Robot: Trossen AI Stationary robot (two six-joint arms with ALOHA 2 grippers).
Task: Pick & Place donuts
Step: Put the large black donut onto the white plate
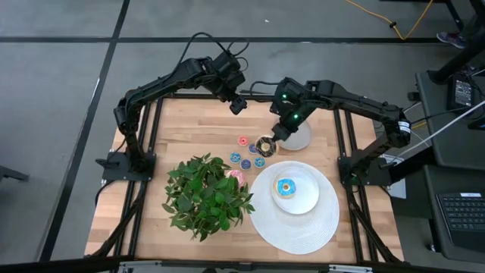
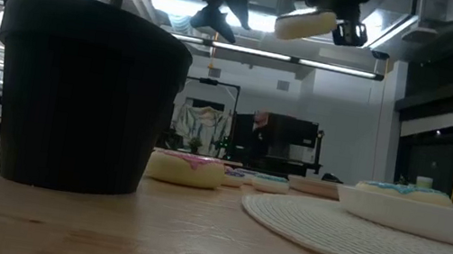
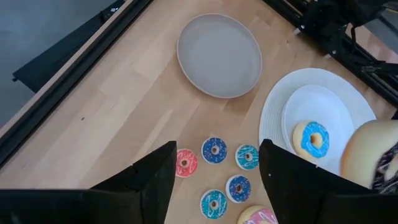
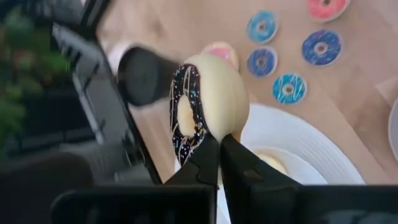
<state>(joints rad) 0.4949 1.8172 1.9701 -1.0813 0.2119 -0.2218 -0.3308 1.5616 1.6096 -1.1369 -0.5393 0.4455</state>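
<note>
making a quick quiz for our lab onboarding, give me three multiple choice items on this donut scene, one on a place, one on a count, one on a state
1. Where is the blue-iced donut?
A. on the small white plate
B. in the grey dish
C. under the plant

2. How many tiny flat rings lie on the wood in the left wrist view?
A. two
B. five
C. eight

3. What is the right gripper doing?
A. hanging open with nothing in it
B. shut on the brown-iced donut, raised off the table
C. pressing the pink donut flat

Answers:
1. A: the high view shows it on the small white plate, which sits on the woven mat.
2. B: one red ring and four blue rings show there.
3. B: the right wrist view shows its fingers pinching the brown-iced donut, and the low view shows it well above the table. The left gripper waits open at the table's far edge.
</note>
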